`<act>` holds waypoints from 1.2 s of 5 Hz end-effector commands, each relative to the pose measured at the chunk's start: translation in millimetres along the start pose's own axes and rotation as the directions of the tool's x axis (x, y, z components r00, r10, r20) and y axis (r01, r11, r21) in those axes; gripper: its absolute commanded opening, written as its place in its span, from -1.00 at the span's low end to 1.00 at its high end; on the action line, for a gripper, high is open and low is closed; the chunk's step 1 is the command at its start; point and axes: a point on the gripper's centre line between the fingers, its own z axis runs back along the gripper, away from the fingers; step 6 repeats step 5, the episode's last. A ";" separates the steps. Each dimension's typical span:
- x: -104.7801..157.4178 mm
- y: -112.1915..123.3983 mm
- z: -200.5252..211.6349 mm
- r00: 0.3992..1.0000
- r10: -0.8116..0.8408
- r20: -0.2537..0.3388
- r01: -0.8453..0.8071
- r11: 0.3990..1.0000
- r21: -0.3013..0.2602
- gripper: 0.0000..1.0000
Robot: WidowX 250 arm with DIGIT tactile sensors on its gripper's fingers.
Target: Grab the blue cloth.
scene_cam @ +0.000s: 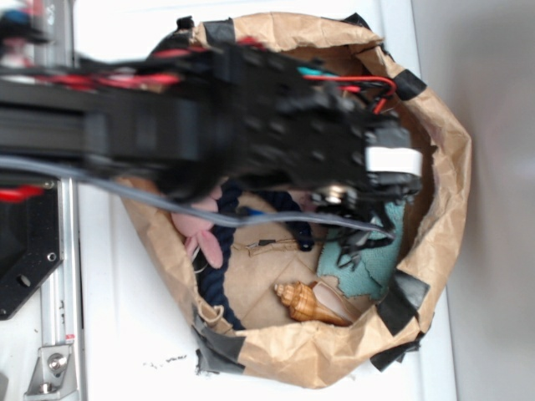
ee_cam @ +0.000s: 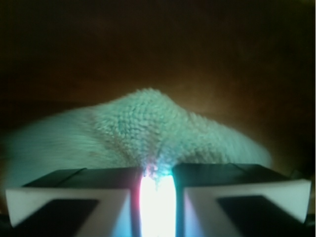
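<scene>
The arm (scene_cam: 209, 109) is covering most of the blue cloth (scene_cam: 368, 259), and glare is blowing out the spot where the gripper (ee_cam: 157, 197) is pinching it.

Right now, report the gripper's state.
Gripper: closed on a pinched fold of the blue cloth.

Overhead exterior; close wrist view between fingers (ee_cam: 98, 197).
</scene>
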 end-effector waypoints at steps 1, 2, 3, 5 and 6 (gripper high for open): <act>3.6 -7.3 63.0 0.996 0.013 0.085 -0.010 0.999 -0.041 -1.00; -3.2 -3.9 91.1 0.994 0.082 -0.071 -0.081 0.996 0.027 -1.00; -13.3 9.5 131.4 0.953 0.197 -0.232 -0.192 0.980 0.045 -1.00; -3.9 21.9 150.4 0.956 0.229 -0.185 -0.234 0.972 -0.004 -1.00; -3.9 21.9 150.4 0.956 0.229 -0.185 -0.234 0.972 -0.004 -1.00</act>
